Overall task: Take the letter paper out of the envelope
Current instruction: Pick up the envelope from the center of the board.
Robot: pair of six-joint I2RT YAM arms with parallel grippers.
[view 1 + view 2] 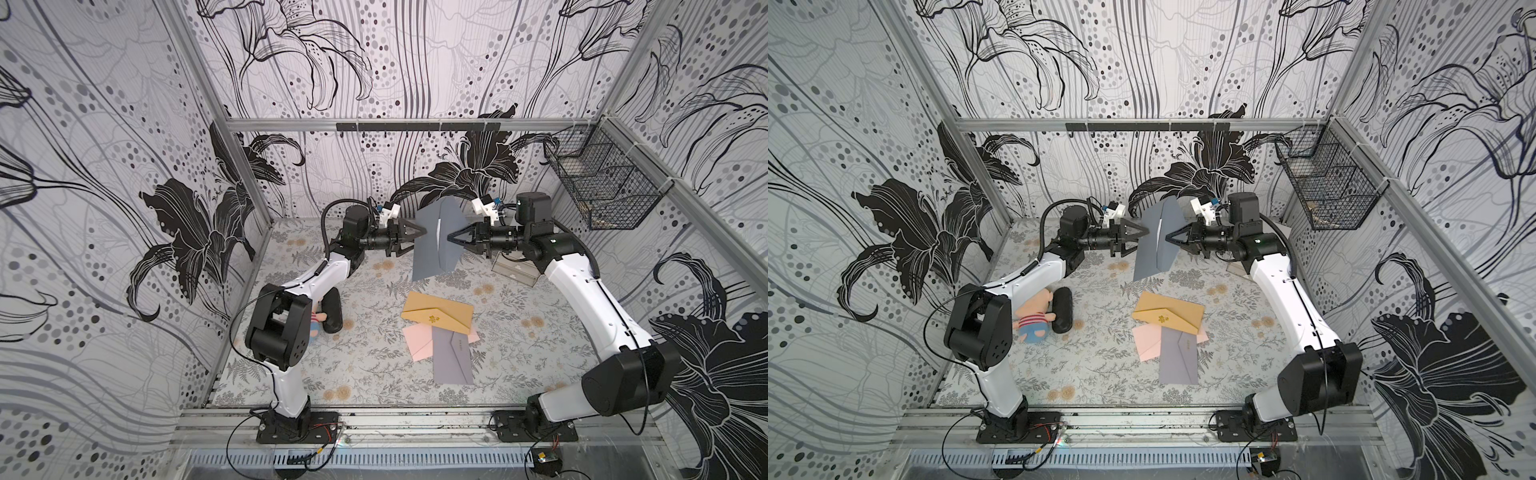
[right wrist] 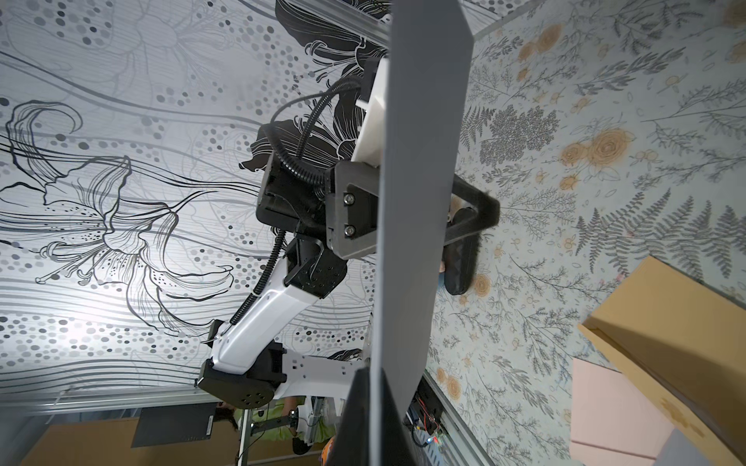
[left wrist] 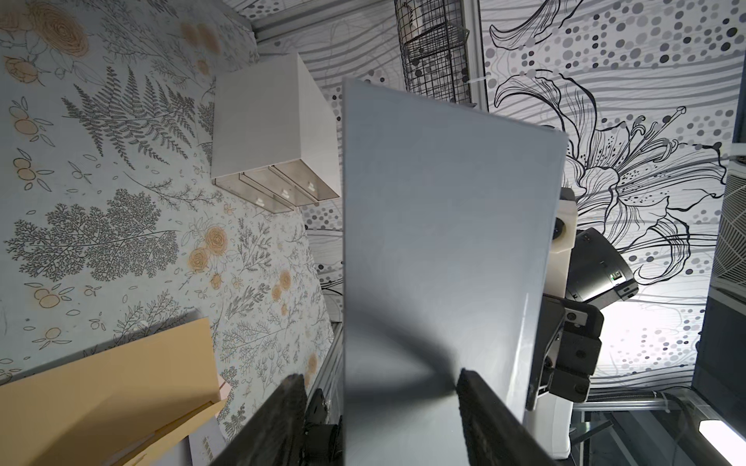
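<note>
A grey envelope [image 1: 432, 249] [image 1: 1154, 245] hangs upright in the air at the back of the table, flap folded open. A thin white strip of the letter paper [image 1: 439, 227] [image 1: 1159, 226] shows in its fold; the rest is hidden inside. My right gripper [image 1: 449, 237] [image 2: 377, 387] is shut on the envelope's edge [image 2: 420, 161] from the right. My left gripper [image 1: 417, 239] [image 3: 379, 387] is open at the envelope's other side. Its two fingers straddle the near edge of the grey panel [image 3: 444, 242].
On the floral table lie a yellow envelope [image 1: 438, 318], a pink one [image 1: 419, 345] and a second grey one [image 1: 453, 357]. A plush doll [image 1: 1036, 322] and a black oblong object [image 1: 1062, 309] sit at the left. A small drawer box [image 1: 515, 270] and a wire basket [image 1: 602, 183] are at the back right.
</note>
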